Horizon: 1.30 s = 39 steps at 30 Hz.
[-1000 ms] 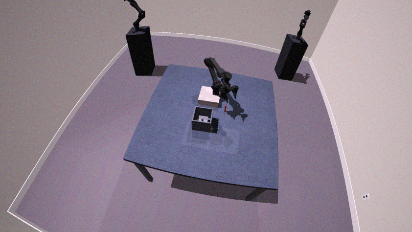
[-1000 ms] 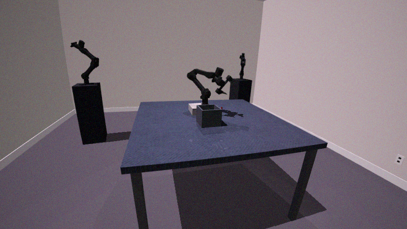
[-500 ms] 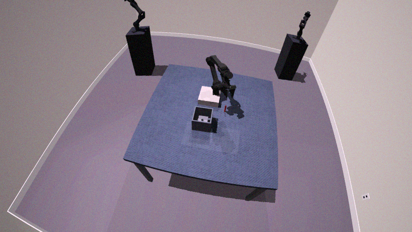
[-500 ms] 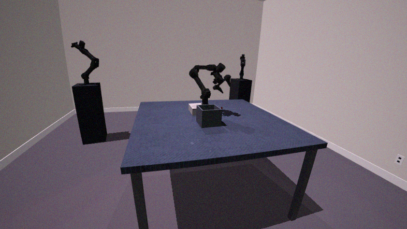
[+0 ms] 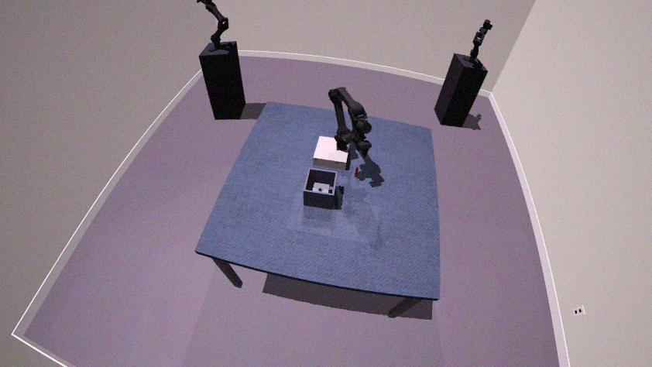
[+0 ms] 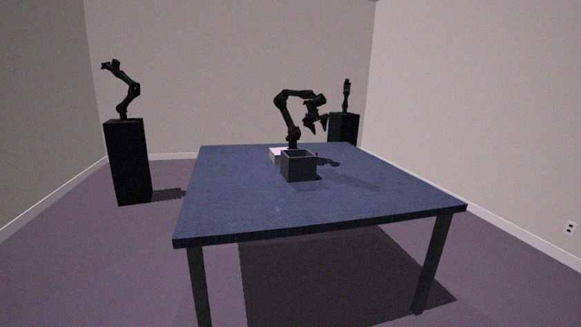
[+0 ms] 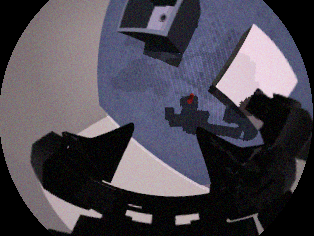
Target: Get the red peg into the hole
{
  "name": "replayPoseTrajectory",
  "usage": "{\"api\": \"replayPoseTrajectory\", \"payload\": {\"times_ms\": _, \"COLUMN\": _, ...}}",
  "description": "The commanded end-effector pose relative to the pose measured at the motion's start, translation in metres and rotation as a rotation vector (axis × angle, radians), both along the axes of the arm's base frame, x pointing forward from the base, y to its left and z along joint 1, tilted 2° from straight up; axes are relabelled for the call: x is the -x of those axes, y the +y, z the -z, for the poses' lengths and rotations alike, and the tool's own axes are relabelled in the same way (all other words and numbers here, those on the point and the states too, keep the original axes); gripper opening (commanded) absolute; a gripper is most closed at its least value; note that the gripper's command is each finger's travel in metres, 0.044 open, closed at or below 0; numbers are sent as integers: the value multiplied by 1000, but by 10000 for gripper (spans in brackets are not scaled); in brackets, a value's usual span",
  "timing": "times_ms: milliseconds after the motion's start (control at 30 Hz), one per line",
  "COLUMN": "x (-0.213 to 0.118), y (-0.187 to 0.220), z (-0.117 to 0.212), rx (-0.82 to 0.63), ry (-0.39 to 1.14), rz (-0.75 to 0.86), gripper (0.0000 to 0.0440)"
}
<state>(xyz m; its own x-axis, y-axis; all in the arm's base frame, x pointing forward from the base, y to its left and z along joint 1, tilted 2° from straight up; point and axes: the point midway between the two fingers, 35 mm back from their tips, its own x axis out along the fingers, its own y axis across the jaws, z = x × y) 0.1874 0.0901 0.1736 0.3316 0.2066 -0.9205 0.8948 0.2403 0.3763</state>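
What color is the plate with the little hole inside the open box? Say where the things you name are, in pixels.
The plate [image 5: 324,186] [image 7: 157,19] is whitish; the wrist view shows it best.

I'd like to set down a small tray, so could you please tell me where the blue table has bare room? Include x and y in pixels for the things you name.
The blue table [image 5: 273,232] [image 6: 243,194] looks bare from the open box [image 5: 319,199] [image 6: 301,170] [image 7: 172,45] to its front edge. It is crowded around the white block [image 5: 330,150] [image 6: 276,153] [image 7: 260,67], red peg [image 5: 356,171] [image 6: 317,154] [image 7: 190,98] and overhanging gripper [image 5: 353,150] [image 6: 319,132] [image 7: 165,128].
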Motion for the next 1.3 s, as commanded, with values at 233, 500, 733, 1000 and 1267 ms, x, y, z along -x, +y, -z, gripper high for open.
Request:
{"api": "replayPoseTrajectory", "payload": {"times_ms": 233, "x": 4, "y": 6, "z": 30, "rx": 30, "ry": 189, "rz": 60, "gripper": 440}}
{"api": "replayPoseTrajectory", "payload": {"times_ms": 500, "x": 8, "y": 7, "z": 57, "rx": 82, "ry": 299, "rz": 73, "gripper": 440}}
{"api": "replayPoseTrajectory", "payload": {"times_ms": 733, "x": 12, "y": 5, "z": 78, "rx": 137, "ry": 366, "rz": 71, "gripper": 440}}
{"api": "replayPoseTrajectory", "payload": {"times_ms": 1000, "x": 14, "y": 1, "z": 105, "rx": 194, "ry": 414, "rz": 71, "gripper": 440}}
{"api": "replayPoseTrajectory", "payload": {"times_ms": 1267, "x": 15, "y": -4, "z": 132, "rx": 229, "ry": 433, "rz": 83, "gripper": 435}}
